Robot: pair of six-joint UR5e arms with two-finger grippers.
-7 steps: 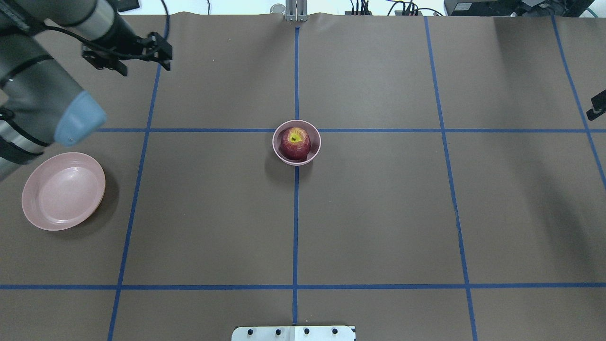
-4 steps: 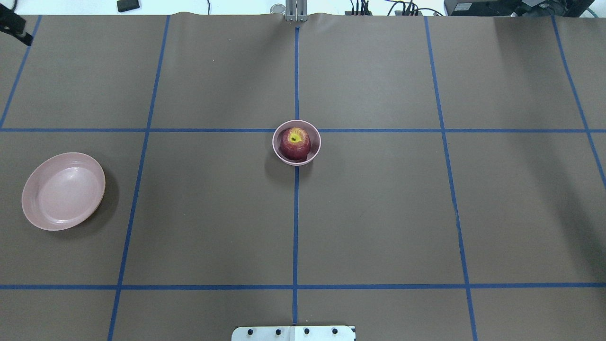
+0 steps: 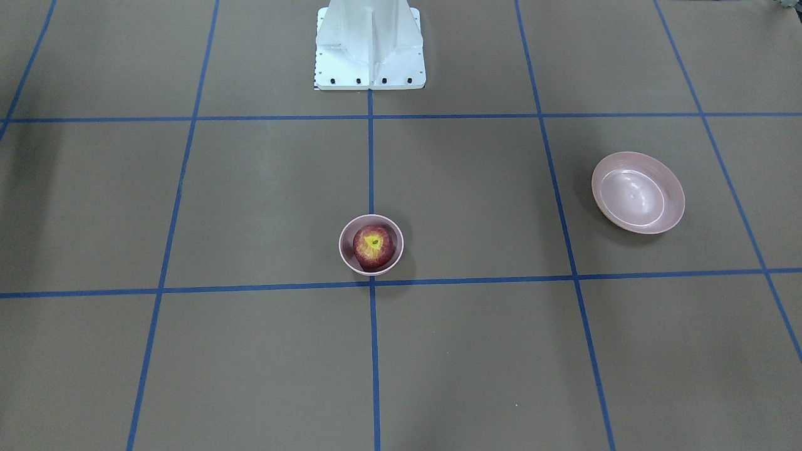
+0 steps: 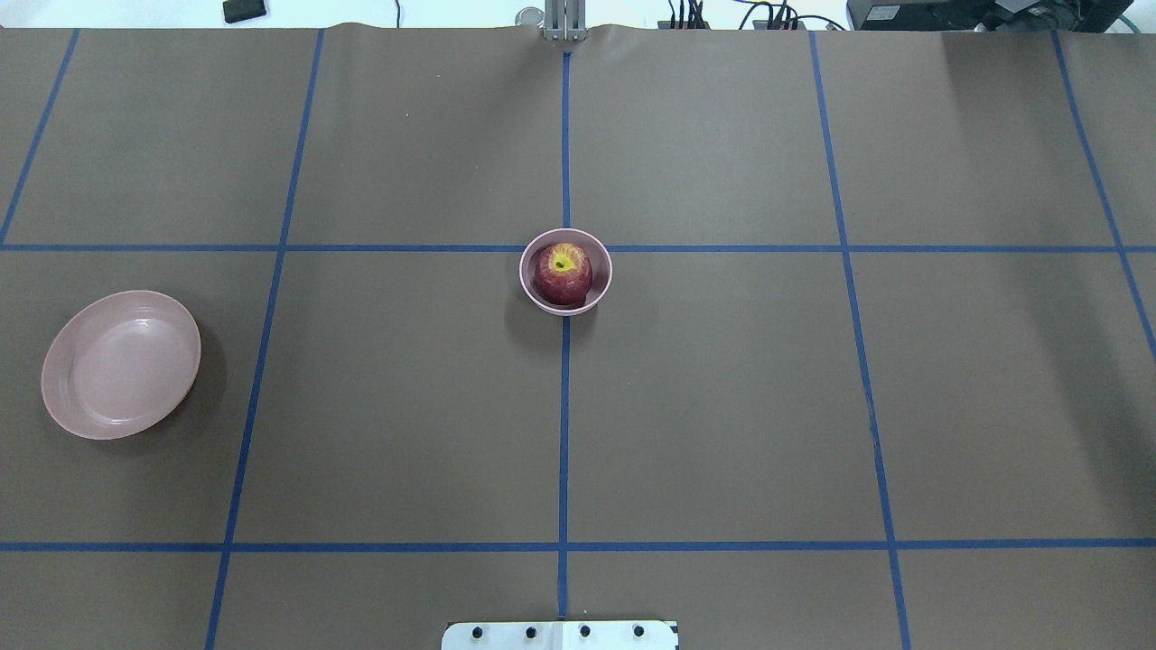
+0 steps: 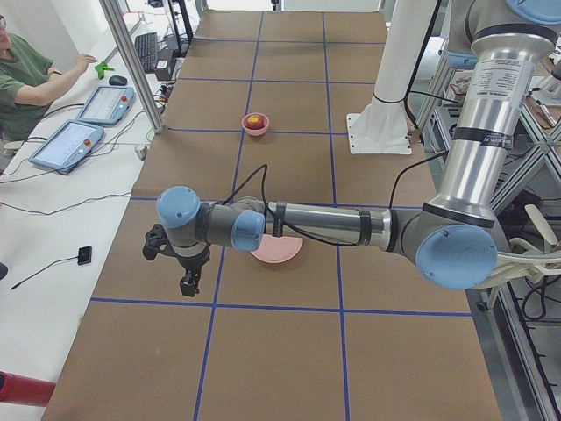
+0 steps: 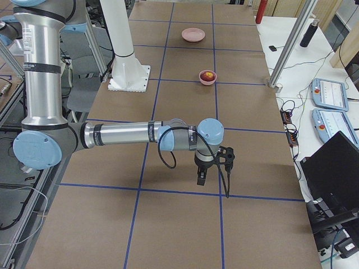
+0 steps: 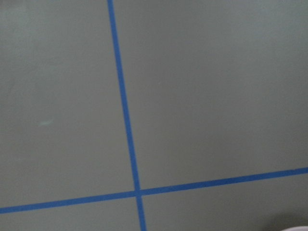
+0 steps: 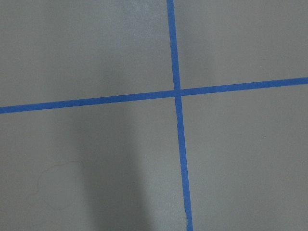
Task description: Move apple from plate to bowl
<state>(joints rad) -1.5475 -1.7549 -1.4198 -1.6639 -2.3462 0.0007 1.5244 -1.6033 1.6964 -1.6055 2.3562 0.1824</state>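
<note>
And the left arm (image 5: 324, 226) is out of the overhead view. A second ago it hung over the far left corner of the counter (image 4: 722, 406), a moment later only a sliver showed at that corner, and now that view holds no arm at all. From the left-end camera the arm stretches low across the counter, its left end effector (image 5: 187, 286) pointing down over bare paper, just past the near side of the plate (image 4: 120, 365). Its jaws are open.

The apple (image 4: 562, 273) sits inside the bowl (image 4: 603, 271) at the middle of the counter, stem hollow up, right where two blue tape lines (image 4: 564, 433) cross. It hasn't stirred through the pull-back. The plate lies bare, well apart on the left side.

The right arm (image 6: 123, 134) is just as far from the action: the right end effector (image 6: 200, 180) hangs over open counter near the right end, and its jaws are open. Both wrist cameras see only paper and tape, but for a sliver of the plate's rim in the left one.

My read: the move looks finished. The apple is delivered, nothing is holding it, and what's left is the arms settling clear.
</note>
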